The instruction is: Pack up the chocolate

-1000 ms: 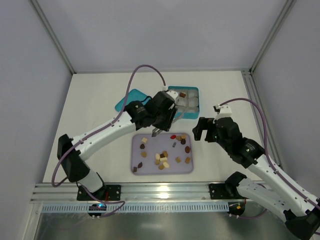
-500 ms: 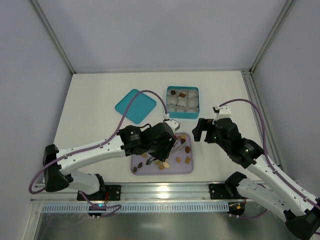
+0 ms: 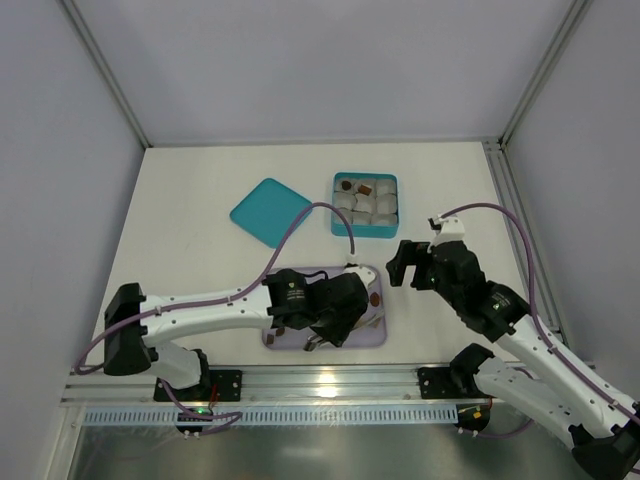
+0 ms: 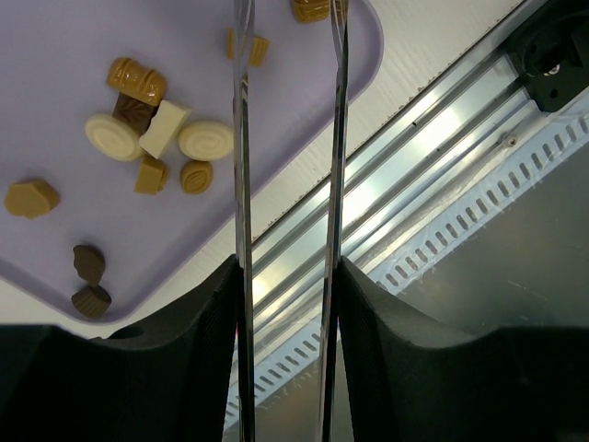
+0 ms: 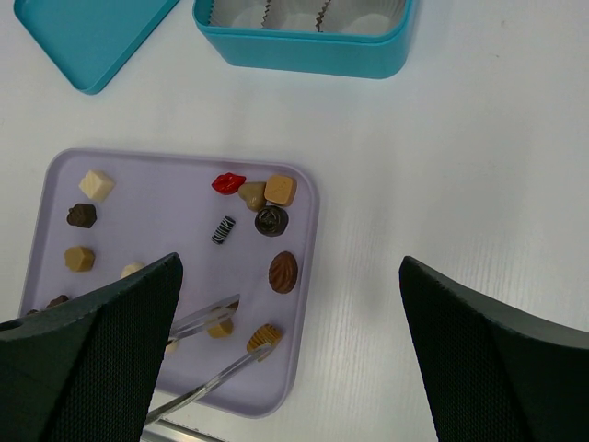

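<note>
1. Lilac tray (image 5: 166, 221), near edge of tabletop (image 3: 200, 180): most of the chocolate (image 5: 282, 272), loose.
2. Teal box (image 3: 365, 232), further back: white cups (image 3: 372, 210), chocolate in two back-row cups.
3. Lid (image 3: 270, 210) lies flat left of box.
4. Left pincer (image 5: 256, 320) over tray, blades parted, nothing clamped.
5. Right pincer (image 3: 407, 268) spread wide, empty, right of tray.

We see a white wood-grain worktop (image 3: 190, 190). On it lie a lavender plastic tray (image 5: 166, 230), a square teal box (image 3: 365, 232) and, nearby, a flat teal lid (image 3: 270, 211).
</note>
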Controlling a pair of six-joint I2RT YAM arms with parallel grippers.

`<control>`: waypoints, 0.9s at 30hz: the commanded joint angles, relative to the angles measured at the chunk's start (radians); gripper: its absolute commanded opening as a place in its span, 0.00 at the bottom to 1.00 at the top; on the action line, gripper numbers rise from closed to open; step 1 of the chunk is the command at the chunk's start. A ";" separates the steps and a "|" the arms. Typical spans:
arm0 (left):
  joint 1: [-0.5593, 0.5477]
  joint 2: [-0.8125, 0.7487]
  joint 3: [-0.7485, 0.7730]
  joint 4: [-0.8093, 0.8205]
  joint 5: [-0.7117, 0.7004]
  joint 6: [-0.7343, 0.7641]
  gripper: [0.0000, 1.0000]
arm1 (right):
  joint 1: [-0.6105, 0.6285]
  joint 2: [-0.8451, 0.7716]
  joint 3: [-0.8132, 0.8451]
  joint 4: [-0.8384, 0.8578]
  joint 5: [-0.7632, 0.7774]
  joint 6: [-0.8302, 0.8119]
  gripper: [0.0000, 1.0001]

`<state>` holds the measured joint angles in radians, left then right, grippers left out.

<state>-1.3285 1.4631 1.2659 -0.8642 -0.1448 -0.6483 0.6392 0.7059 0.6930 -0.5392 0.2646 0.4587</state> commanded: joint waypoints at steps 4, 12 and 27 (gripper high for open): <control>-0.008 0.052 0.015 0.063 0.008 -0.008 0.44 | -0.004 -0.023 0.000 0.013 0.018 0.009 1.00; -0.008 0.078 0.018 0.070 0.017 -0.001 0.44 | -0.006 -0.032 -0.004 0.008 0.019 0.009 1.00; -0.008 0.117 0.039 0.053 0.016 0.010 0.21 | -0.003 -0.039 -0.007 0.002 0.022 0.009 1.00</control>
<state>-1.3289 1.5829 1.2671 -0.8200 -0.1192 -0.6472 0.6392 0.6846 0.6842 -0.5476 0.2672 0.4629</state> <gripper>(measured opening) 0.259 0.996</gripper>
